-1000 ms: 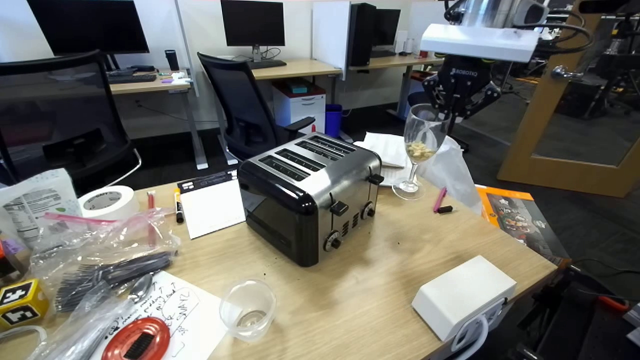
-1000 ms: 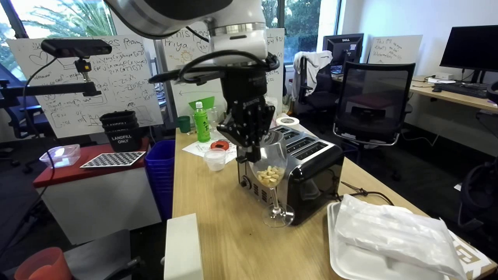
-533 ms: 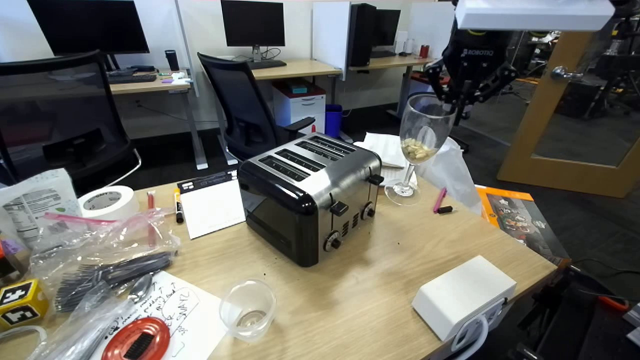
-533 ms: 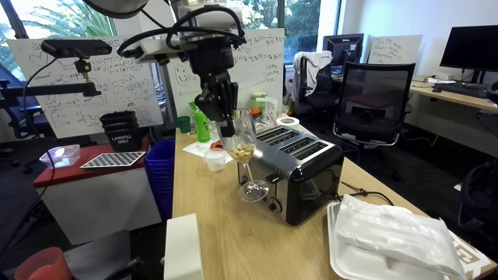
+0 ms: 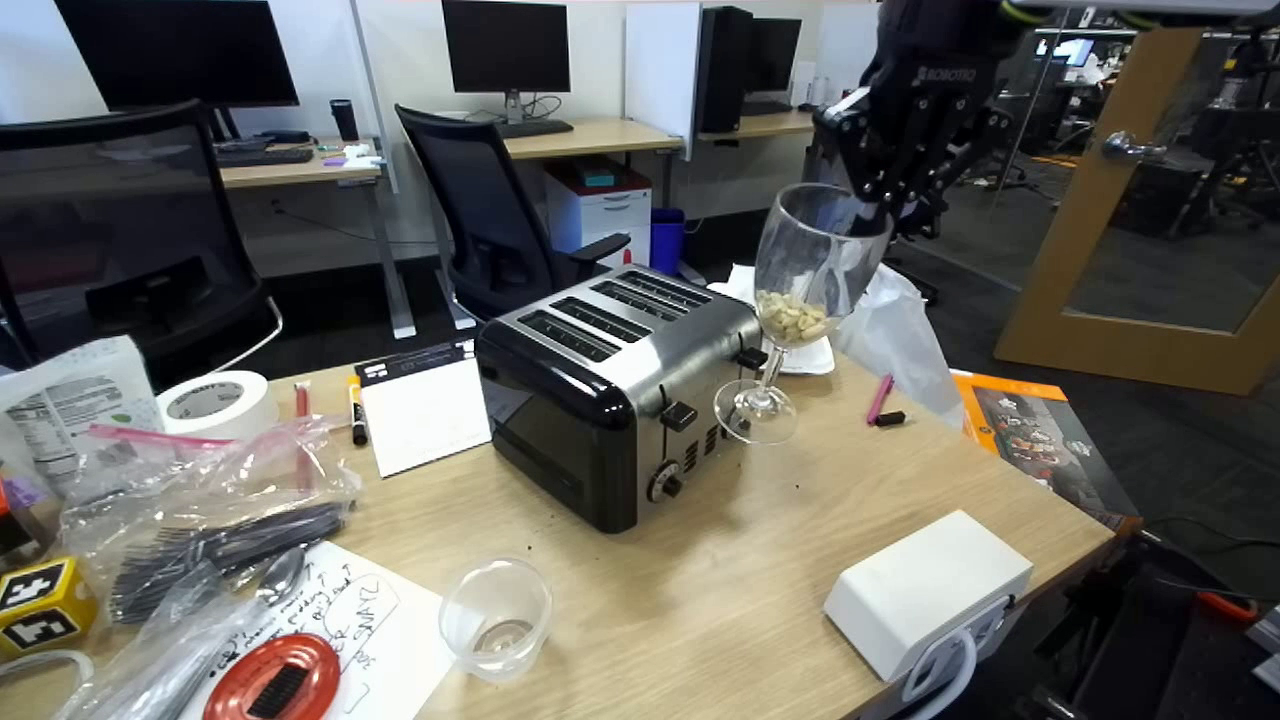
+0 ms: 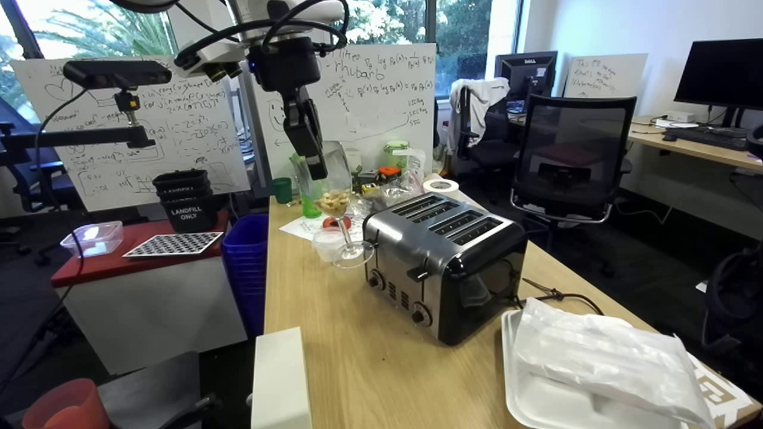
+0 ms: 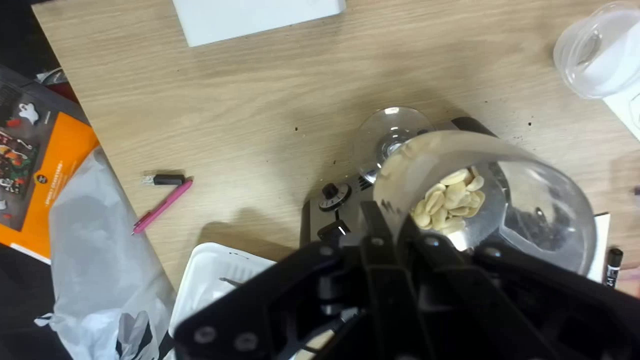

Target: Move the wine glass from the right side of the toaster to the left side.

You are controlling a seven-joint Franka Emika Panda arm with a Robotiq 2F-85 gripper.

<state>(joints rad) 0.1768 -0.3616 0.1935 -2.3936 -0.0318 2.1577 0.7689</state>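
Pale, streaky wood tops the desk [image 5: 760,580]. A black claw [image 7: 392,222] pinches the thin rim of the clear, round wine glass [image 5: 818,262], which leans near the front of the shiny, boxy toaster [image 5: 620,395]. Lumpy nuts [image 5: 792,318] sit inside; its foot seems off the desk.

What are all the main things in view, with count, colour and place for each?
desk: 1, pale wood, foreground
toaster: 1, silver and black, on desk
wine glass: 1, clear, tilted at toaster's front
nuts: several, pale yellow, inside wine glass
plastic cup: 1, clear, on desk
disc: 1, red and black, on handwritten sheet
foam tray: 1, white, beside toaster
box: 1, white, desk edge
pen: 1, pink, on desk
marker: 1, orange-yellow and black, on desk
monitors: at least 3, black, background
office chairs: at least 2, black, background
robot arm: 1, white, above gripper
gripper: 1, black, shut on wine glass's rim
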